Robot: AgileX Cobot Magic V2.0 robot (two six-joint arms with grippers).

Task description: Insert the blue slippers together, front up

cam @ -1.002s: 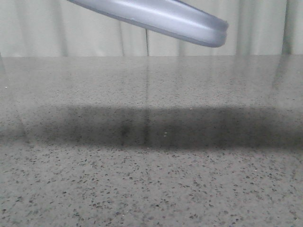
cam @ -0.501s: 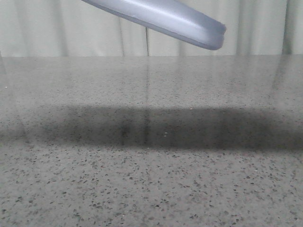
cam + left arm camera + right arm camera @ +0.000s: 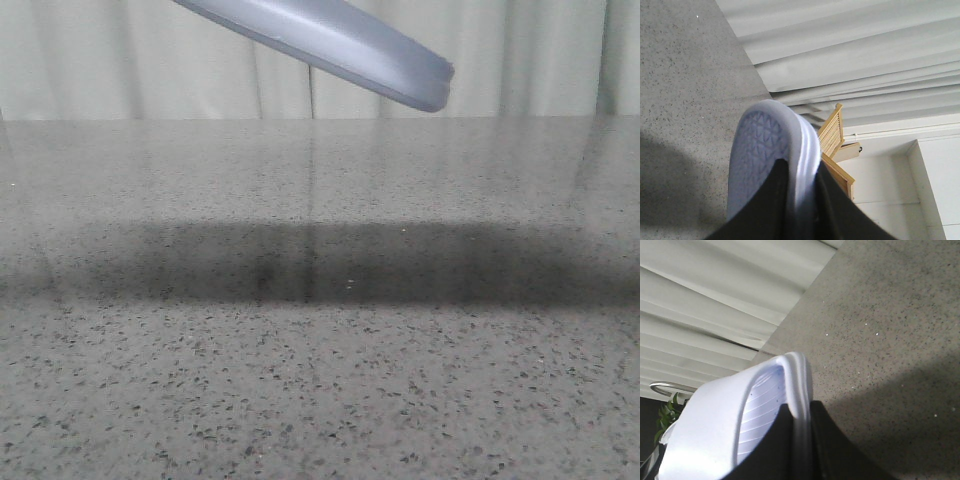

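— Speckled grey stone tabletop [image 3: 320, 400] fills the front view, with pale curtains [image 3: 120, 60] hanging behind its far edge and a broad dark shadow across the middle. What's up top?

— One of the blue slippers [image 3: 330, 40], held in the air well above the table. It slants down from upper left to right, its rounded end lowest. Only that long, smooth, pale bluish side shows; no arm appears in this view.

— And the left wrist camera?

— The left gripper [image 3: 801, 200] is clamped on a slipper's [image 3: 771, 150] thick edge, one dark finger [image 3: 767, 205] on the sole and the other on the far side. The sole carries a moulded pattern of small triangles, and a groove runs along the sidewall. Behind it stands a wooden slatted frame [image 3: 832, 135].

— The right?

— The right gripper [image 3: 799, 445] pinches a slipper's [image 3: 740, 420] rim likewise. Here the ribbed footbed shows, with the wide smooth strap arching over it. A green plant [image 3: 667, 415] sits beyond.
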